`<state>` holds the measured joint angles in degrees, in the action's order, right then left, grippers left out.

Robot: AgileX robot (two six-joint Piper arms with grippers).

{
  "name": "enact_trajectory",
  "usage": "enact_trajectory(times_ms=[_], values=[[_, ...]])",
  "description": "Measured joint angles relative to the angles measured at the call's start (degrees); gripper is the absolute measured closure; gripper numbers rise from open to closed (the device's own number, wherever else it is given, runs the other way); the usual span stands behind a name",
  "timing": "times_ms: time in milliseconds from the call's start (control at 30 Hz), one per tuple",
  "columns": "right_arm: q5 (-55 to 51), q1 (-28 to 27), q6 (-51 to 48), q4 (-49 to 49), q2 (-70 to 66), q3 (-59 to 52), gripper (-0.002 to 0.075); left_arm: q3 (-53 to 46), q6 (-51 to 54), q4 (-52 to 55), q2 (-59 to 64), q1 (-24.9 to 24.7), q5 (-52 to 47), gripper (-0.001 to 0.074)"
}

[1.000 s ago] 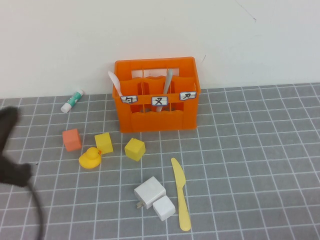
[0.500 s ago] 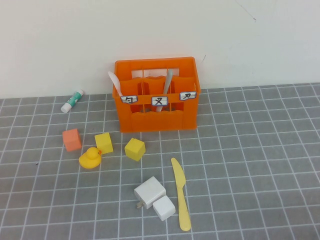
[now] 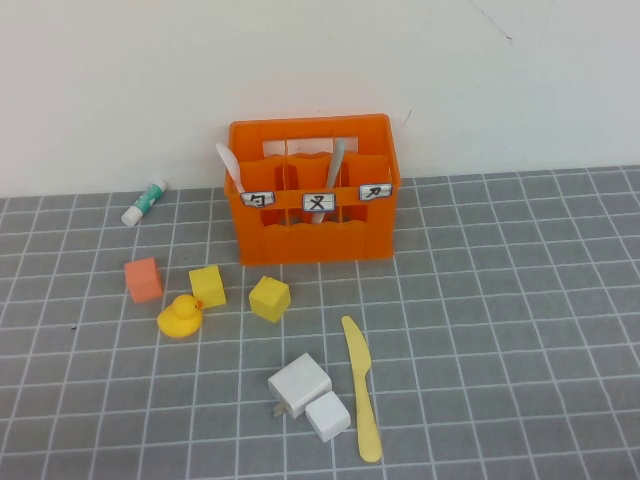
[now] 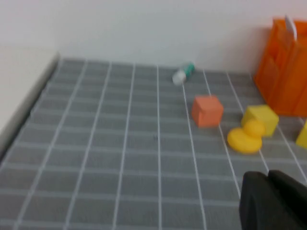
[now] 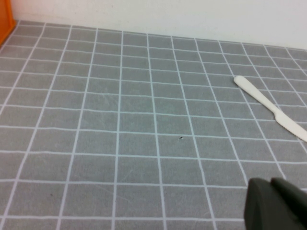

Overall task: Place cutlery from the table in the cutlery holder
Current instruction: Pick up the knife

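High view: orange cutlery holder (image 3: pixel 314 188) at the table's (image 3: pixel 520 300) far edge, spoon (image 3: pixel 229 164) and fork (image 3: pixel 333 178) standing in it. Yellow knife (image 3: pixel 362 387) flat near the front edge, just beside two white charger blocks (image 3: pixel 310 396).

Left wrist: left gripper (image 4: pixel 276 201) closed, empty, high above the table.

Right wrist: right gripper (image 5: pixel 278 206) closed, empty; knife apart from it.
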<state>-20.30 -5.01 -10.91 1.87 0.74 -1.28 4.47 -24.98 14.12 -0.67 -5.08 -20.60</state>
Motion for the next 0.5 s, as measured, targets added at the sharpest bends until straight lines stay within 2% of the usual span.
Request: enact_trajectory(times_ms=[133, 333, 500], values=[[0.0, 0.0, 0.0, 0.0, 0.0, 0.0, 0.0729, -1.4, 2.5, -5.2, 0.0, 0.7, -3.4, 0.0735], [0.0, 0.0, 0.0, 0.0, 0.0, 0.0, 0.0729, -5.6, 2.4, -6.9, 0.0, 4.0, 2.2, 0.0735], [0.0, 0.0, 0.0, 0.0, 0.0, 0.0, 0.0729, -5.7, 2.4, -9.3, 0.0, 6.5, 1.5, 0.0735]])
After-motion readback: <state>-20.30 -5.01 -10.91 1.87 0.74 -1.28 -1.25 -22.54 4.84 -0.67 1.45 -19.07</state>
